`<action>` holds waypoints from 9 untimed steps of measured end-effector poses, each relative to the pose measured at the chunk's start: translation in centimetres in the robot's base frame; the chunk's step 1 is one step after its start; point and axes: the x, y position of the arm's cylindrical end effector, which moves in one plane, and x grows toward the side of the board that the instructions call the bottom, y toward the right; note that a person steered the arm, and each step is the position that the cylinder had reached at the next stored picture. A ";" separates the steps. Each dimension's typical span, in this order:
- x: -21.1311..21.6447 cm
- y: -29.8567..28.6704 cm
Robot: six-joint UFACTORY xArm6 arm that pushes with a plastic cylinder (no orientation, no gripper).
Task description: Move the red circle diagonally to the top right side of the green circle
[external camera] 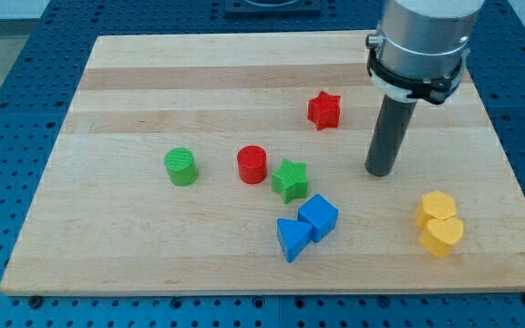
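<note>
A pale wooden surface (153, 73) with lengthwise grain, evenly lit, rests on a blue perforated base (7, 100) showing around it.

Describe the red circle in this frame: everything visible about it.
The red circle is a short, upright cylinder of matte, plastic-looking material with a flat round top, standing on the wooden board near its middle. It sits to the view's right of the green circle, at roughly the same height, with a clear gap between them. The green star lies very close on its right, slightly lower; whether they touch cannot be told. My tip is well off to its right, not touching it.
</note>
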 end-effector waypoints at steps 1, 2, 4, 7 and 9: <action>0.0 -0.7; 0.0 -3.6; 1.0 -11.1; 0.8 -22.1; -2.2 -26.4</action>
